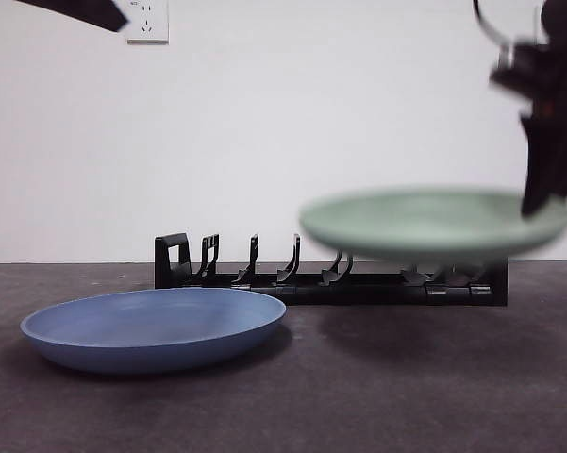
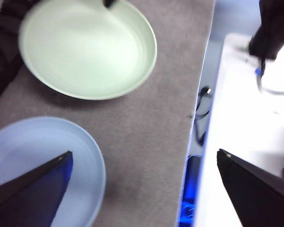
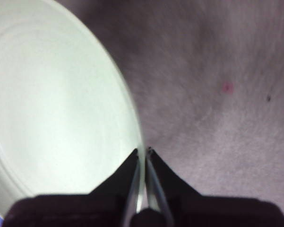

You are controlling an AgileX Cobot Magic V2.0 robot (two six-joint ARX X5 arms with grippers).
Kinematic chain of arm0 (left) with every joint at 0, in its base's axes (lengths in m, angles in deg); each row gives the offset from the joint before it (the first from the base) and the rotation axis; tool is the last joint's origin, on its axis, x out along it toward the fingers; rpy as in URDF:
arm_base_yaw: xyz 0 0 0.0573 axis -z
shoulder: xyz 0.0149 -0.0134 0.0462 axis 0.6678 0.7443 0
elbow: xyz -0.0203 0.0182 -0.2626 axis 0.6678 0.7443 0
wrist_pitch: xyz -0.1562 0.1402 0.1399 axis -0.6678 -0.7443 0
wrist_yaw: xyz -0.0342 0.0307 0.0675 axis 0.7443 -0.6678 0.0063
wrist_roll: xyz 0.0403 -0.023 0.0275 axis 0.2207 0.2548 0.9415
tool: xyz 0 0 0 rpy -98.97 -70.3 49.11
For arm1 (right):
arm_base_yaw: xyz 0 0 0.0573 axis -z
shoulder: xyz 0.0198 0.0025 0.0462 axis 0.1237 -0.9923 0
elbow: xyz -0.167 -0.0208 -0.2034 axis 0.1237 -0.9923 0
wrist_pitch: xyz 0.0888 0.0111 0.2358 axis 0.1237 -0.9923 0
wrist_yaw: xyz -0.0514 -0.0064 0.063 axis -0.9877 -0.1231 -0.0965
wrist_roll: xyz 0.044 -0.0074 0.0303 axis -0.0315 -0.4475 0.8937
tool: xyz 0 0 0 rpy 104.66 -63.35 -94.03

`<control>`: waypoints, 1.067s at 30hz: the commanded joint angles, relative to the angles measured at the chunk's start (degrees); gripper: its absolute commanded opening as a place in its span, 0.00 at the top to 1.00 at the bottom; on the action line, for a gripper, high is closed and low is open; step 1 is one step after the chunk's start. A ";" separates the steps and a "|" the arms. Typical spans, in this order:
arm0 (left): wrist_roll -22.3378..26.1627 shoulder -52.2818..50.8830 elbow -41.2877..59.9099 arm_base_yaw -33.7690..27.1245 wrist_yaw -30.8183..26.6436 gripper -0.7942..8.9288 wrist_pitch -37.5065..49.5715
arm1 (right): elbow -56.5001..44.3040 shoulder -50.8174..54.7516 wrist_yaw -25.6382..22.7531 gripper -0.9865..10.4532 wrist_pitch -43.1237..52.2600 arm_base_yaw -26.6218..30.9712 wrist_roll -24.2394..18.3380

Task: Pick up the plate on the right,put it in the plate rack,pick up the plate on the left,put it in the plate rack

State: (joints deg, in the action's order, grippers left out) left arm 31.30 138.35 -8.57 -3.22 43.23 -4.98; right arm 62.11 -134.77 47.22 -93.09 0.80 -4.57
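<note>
the right gripper (image 3: 142, 153) pinches the rim of the green plate (image 1: 434, 224) between nearly closed jaws, holding it level in the air in front of the plate rack (image 1: 330, 274). the blue plate (image 1: 156, 327) lies on the table (image 1: 406, 377). the left gripper (image 2: 144, 163) hangs above it, jaws spread wide.

Pale green plate (image 1: 434, 225), plain and unpatterned, a soft sage from the front and almost mint-white from above under the light. Blue plate (image 1: 156, 326), plain too, a muted cornflower blue, paler and lilac-tinged in the left wrist view. Plate rack (image 1: 358, 283) solid black, prongs and brackets alike. Right gripper (image 3: 142, 153) black, its jaws dark against the green rim. Left gripper (image 2: 144, 163) black with a deep blue sheen. Table (image 1: 406, 396) a dark grey-brown, faintly speckled; wall (image 1: 264, 123) plain white, with a white socket (image 1: 147, 21)
</note>
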 commanded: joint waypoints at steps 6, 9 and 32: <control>14.67 3.28 0.07 11.43 -19.96 0.27 9.92 | 8.04 4.11 2.75 0.92 -8.20 -0.07 -0.90; 21.90 4.70 0.07 15.52 -27.19 0.27 14.36 | 10.34 4.17 4.09 0.92 -11.47 -0.07 -0.92; 41.79 16.39 0.07 24.44 -38.75 0.65 26.25 | 11.34 4.20 9.64 0.92 -15.98 -0.17 -1.42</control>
State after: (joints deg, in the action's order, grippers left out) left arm 72.66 154.57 -8.57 21.06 4.34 20.66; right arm 73.19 -130.68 56.18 -109.29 0.73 -5.29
